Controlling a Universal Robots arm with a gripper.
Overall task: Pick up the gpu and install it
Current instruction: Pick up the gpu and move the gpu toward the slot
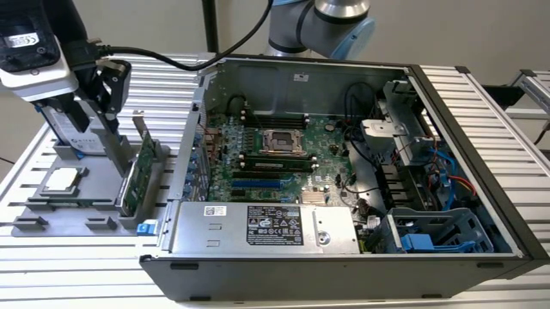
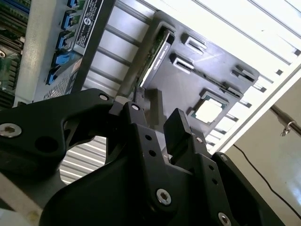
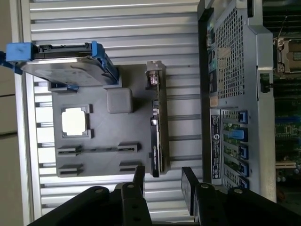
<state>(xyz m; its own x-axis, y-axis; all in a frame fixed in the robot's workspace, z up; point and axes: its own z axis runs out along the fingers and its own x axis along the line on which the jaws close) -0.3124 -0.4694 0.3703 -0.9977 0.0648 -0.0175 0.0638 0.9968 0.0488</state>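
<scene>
Grey tray (image 3: 106, 134) on slatted table (image 3: 117, 28), gpu (image 3: 157, 136) upright on edge just below the tool (image 3: 163, 172), fingers (image 3: 188, 181) apart

Harsh, uneven light is cast throughout. In the second wrist view, the table (image 2: 235, 28) is bleached by glare.

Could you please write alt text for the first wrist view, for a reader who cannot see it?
The open end effector hangs over one end of the gpu, which stands on edge in a grey holder. The holder also carries a blue-framed hard drive and a square CPU chip; a computer case stands beside it.
</scene>
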